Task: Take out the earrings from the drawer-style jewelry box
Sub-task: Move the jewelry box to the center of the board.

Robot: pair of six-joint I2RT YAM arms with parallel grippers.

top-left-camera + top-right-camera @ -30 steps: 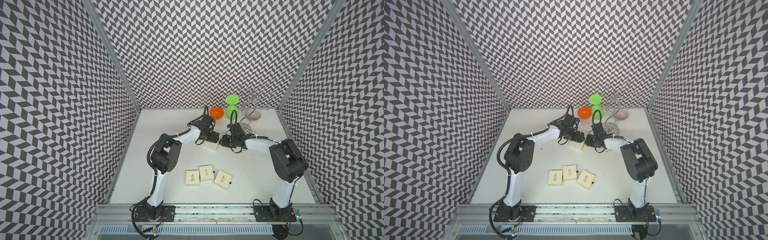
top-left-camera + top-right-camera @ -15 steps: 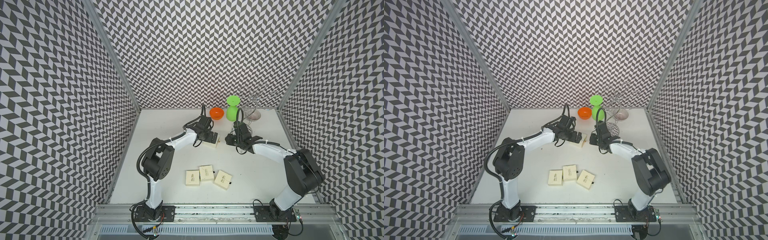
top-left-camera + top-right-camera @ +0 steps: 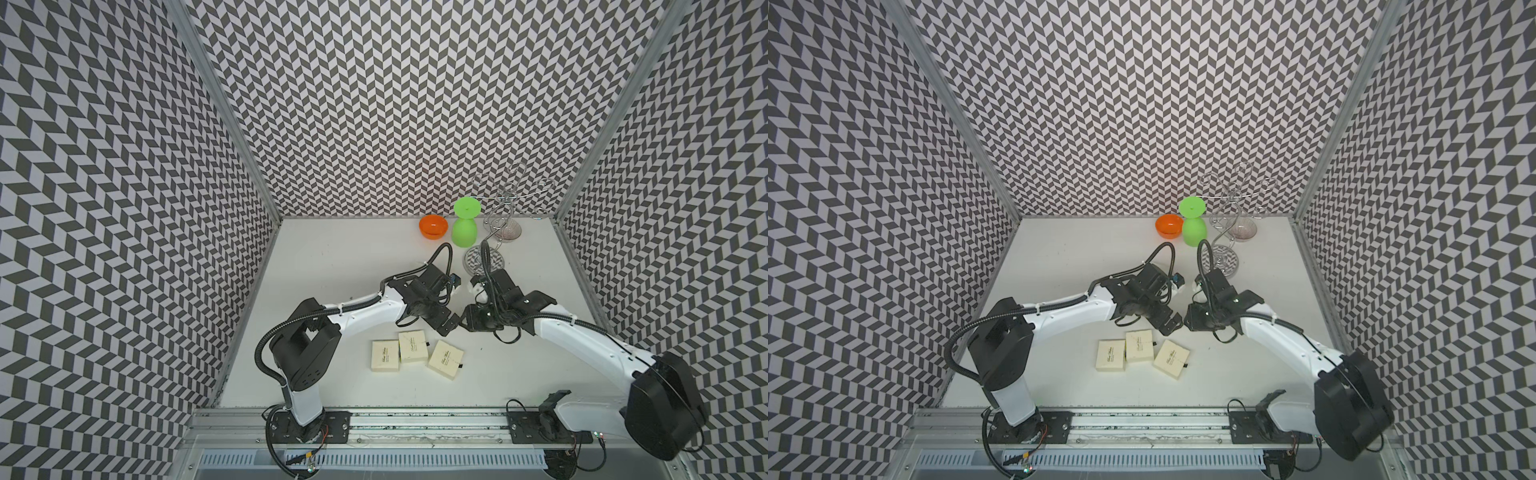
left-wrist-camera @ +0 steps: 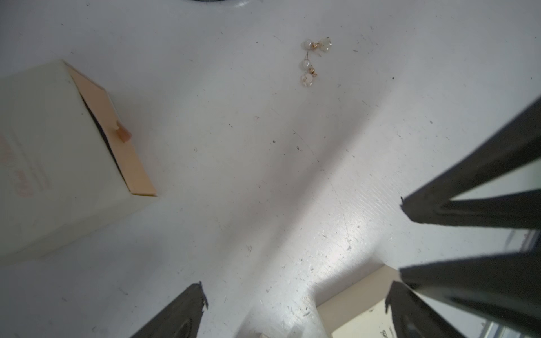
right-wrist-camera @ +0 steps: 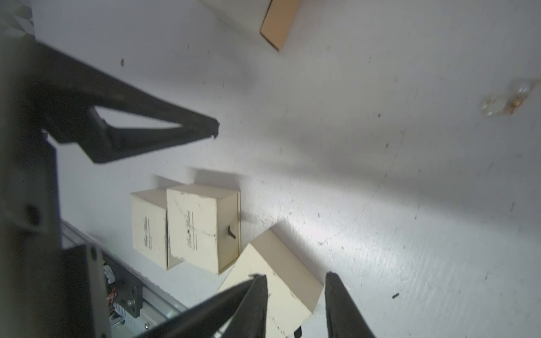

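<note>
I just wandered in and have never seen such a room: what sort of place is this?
Most likely a robotics test booth: a left arm and right arm are mounted on a metal rail, chevron-patterned walls box in the white table, and small cream boxes lie out as props.

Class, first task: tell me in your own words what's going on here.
Two robot arms work over a white table. The tiny pearl-and-gold earrings already lie loose on it, outside the cream cardboard drawer box, whose drawer looks slightly ajar. The left gripper is wide open and the right gripper has its jaws parted; neither holds anything. Three more cream boxes sit together near the front rail.
</note>
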